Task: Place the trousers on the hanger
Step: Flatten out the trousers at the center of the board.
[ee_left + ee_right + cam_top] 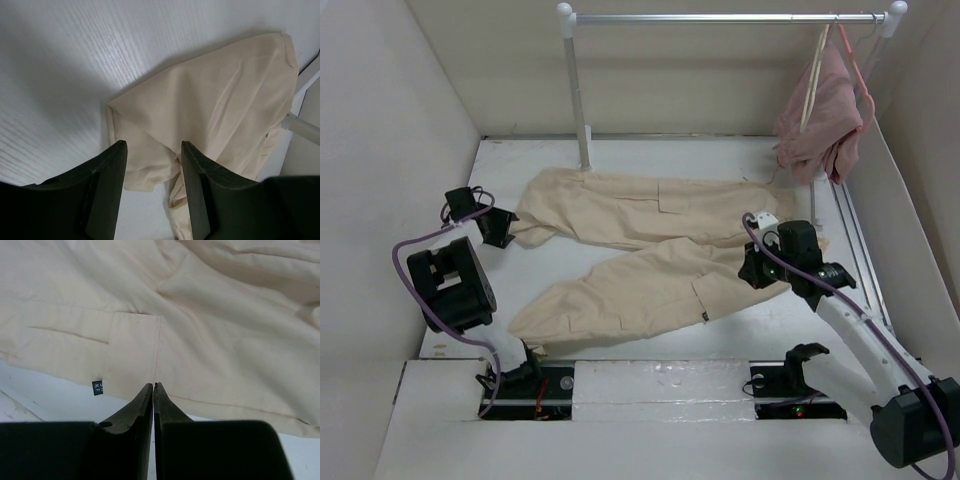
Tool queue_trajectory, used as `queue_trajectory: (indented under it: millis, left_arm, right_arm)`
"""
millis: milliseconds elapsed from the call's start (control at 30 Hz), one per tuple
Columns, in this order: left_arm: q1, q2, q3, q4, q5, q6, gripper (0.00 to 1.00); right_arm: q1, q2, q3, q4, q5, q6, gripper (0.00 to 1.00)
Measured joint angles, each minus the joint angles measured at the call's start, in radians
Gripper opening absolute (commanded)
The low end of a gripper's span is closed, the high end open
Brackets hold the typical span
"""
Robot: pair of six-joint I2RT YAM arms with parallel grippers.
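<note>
The beige trousers (650,250) lie flat on the white table, legs pointing left, waistband at the right. My left gripper (503,228) is open at the cuff of the far leg. In the left wrist view the cuff (150,165) lies between and below the open fingers of this gripper (153,147), not gripped. My right gripper (757,266) hovers over the waist end. In the right wrist view this gripper (153,386) is shut and holds nothing, just above the fabric (200,315) beside a pocket flap. The cream hanger (812,85) hangs on the rail at the back right, partly hidden.
A white clothes rail (720,17) on a post (578,100) stands at the back. A dusty-pink garment (825,115) and a thin pink hanger (861,70) hang at its right end. White walls close in on both sides. A small dark label (97,387) sits on the trouser edge.
</note>
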Motion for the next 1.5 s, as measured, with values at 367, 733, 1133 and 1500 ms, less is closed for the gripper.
queue_trajectory:
  millis: [367,733,1133,1500]
  left_arm:
    - [-0.02,0.087,0.076,0.01,-0.024,0.0,0.35]
    - [-0.033,0.165,0.149,-0.043,-0.076,0.016,0.24]
    - [-0.062,0.121,0.219,-0.091,-0.134,0.051,0.0]
    - [-0.343,-0.227,0.539,-0.117,-0.264,0.139,0.0]
  right_arm:
    - [0.035,0.0,-0.009,0.005,0.026,0.032,0.1]
    - [0.035,0.021,-0.009,0.012,0.035,0.035,0.1]
    - [0.035,0.055,-0.009,0.033,0.037,0.036,0.1]
    - [0.035,0.088,0.006,0.057,0.036,0.031,0.1]
